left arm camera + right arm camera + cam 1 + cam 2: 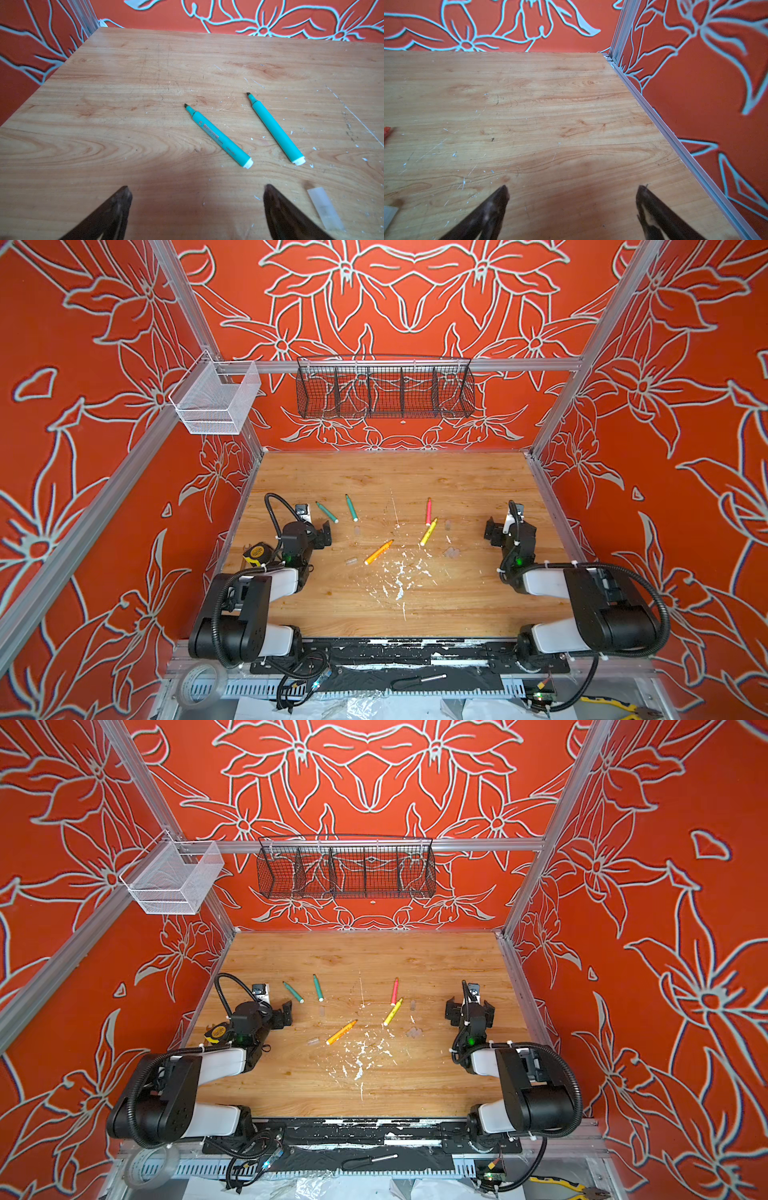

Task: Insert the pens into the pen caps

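Gaping wide and empty, the left pincer (328,533) sits left of centre in both top views, two teal pens (327,512) just above it on the table (415,472). The right pincer (573,188), equally spread, holds nothing at the right. Between them lie a pink pen (428,511), a yellow pen (428,532) and an orange pen (379,552); a clear cap (351,561) lies just left of the orange pen.

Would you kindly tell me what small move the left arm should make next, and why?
Probably ease the left tool forward and down over the nearer teal pen: its jaws stand open and empty, the pen lies uncapped just ahead, and a clear cap lies on the wood beside the tool.
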`<state>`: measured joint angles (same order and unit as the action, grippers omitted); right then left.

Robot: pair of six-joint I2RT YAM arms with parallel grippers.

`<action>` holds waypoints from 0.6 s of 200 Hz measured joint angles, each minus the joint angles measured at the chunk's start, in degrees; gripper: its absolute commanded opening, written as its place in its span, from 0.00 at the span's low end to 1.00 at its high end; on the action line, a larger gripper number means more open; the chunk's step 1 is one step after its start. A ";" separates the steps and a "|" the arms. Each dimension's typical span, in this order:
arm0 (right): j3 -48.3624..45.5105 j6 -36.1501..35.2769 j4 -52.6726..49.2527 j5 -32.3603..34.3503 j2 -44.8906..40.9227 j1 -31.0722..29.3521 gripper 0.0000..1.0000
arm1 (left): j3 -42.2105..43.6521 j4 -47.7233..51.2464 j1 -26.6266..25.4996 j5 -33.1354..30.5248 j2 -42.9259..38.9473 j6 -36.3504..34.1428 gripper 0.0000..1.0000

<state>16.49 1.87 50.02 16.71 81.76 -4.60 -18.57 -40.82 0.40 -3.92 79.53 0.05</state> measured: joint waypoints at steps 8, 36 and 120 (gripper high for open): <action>0.00 0.00 -0.02 0.00 0.00 0.00 0.98 | 0.00 0.00 0.00 0.00 0.00 0.00 0.97; 0.00 0.00 -0.02 0.00 0.00 0.00 0.97 | 0.02 0.00 0.00 0.00 0.00 0.00 0.97; 0.07 -0.02 -0.37 0.33 -0.11 -0.02 0.97 | -1.64 6.01 -0.26 -1.68 -2.19 0.15 0.97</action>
<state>16.56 1.85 49.65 17.04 81.65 -4.62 -20.21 -34.81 0.14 -5.61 77.34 0.21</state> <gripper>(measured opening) 0.974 0.966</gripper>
